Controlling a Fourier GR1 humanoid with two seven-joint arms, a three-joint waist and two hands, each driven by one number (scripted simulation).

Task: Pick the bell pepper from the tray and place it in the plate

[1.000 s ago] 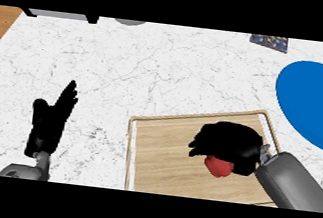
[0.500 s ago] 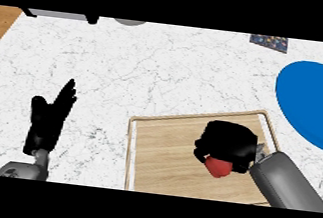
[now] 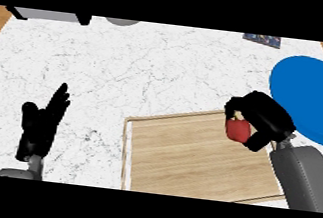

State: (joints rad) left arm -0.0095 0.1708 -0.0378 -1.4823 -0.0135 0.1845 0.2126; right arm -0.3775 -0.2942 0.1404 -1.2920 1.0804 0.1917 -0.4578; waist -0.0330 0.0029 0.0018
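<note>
Pepper [image 3: 237,130] is up off the tray [image 3: 188,159] now. My right hand [image 3: 261,120] is clenched round it, fingers curled over the top, but most of the red shows between them and the thumb. It sits above the tray's far right corner, right by the near edge of the plate [image 3: 310,98], not over it yet.

That's the big change: a second ago the hand was down low in the tray's right half with the pepper under it, close to the near side. Half a second ago it was much the same, maybe a touch higher. Now the whole hand and forearm have swung up and away toward the far right, and the pepper came along with it. So I'd say the grab worked and the lift is done, and I'm partway through the carry.

What's left, as I judge it: keep going right until the pepper is properly over the blue plate, lower, let go. The plate hangs off the bench's right edge a bit, so I'd aim for its middle.

Left hand [image 3: 40,126] hasn't budged, resting open with fingers up at the near left of the bench [image 3: 147,64]. Tray hasn't shifted either.
</note>
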